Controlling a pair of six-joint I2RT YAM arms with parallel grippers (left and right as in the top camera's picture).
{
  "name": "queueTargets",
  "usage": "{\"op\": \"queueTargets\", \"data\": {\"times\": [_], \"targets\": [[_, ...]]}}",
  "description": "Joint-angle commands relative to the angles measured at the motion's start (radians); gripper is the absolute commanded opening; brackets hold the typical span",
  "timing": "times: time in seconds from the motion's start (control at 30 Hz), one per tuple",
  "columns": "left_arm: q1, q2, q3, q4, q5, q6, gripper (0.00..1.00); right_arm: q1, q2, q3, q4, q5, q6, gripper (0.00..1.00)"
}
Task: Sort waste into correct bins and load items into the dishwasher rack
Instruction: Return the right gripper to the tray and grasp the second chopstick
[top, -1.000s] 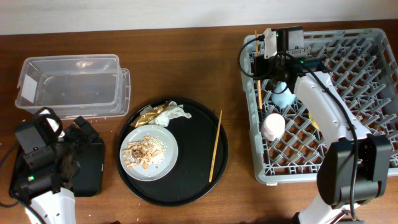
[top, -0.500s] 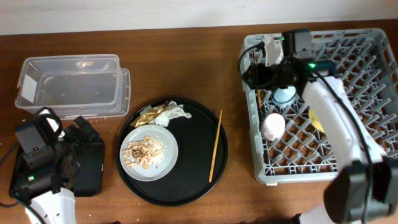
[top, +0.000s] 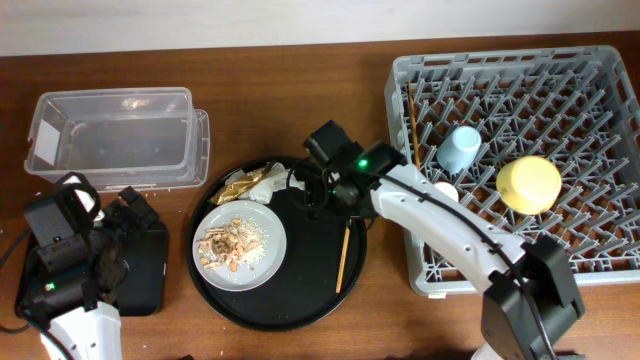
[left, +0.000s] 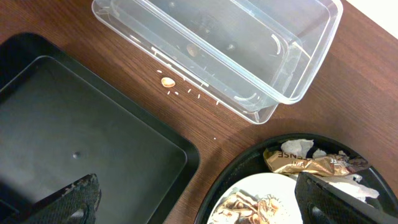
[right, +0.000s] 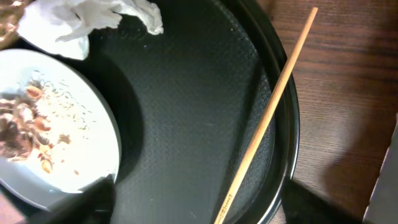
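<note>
Your right pincer (right: 198, 186) hangs over the round black tray (top: 300, 305), jaws spread wide, gripping nothing. One chopstick (right: 267, 118) lies loose on that tray's right side, just inside the rim, its lower end between the pincer's fingers in the wrist view. The second chopstick (top: 413, 125) lies in the dishwasher rack (top: 600, 120), along its left edge. The blue cup (top: 459, 150) and the yellow bowl (top: 529, 184) sit in the rack too. The pale bit by your right arm is probably the pink cup (top: 443, 190), mostly hidden. The grey plate (top: 262, 250) sits on the round tray's left side with food scraps (top: 228, 245) piled on it. The white and gold wrappers (top: 262, 182) touch the plate's upper rim. Your left pincer (left: 196, 186) is also wide and empty, above the shallow black tray (left: 74, 143) on the worktop (top: 300, 90). The clear tub (top: 115, 140) is near, just past that tray.
</note>
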Motion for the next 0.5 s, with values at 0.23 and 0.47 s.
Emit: {"op": "queueTargets", "data": {"times": [0.23, 0.47], "targets": [[0.004, -0.001, 0.014, 0.002, -0.004, -0.006, 0.99, 0.006, 0.073, -0.129, 0.047, 0.087, 0.277, 0.62], [0.004, -0.001, 0.014, 0.002, -0.004, -0.006, 0.99, 0.024, 0.076, -0.206, 0.163, 0.087, 0.278, 0.49]]}}
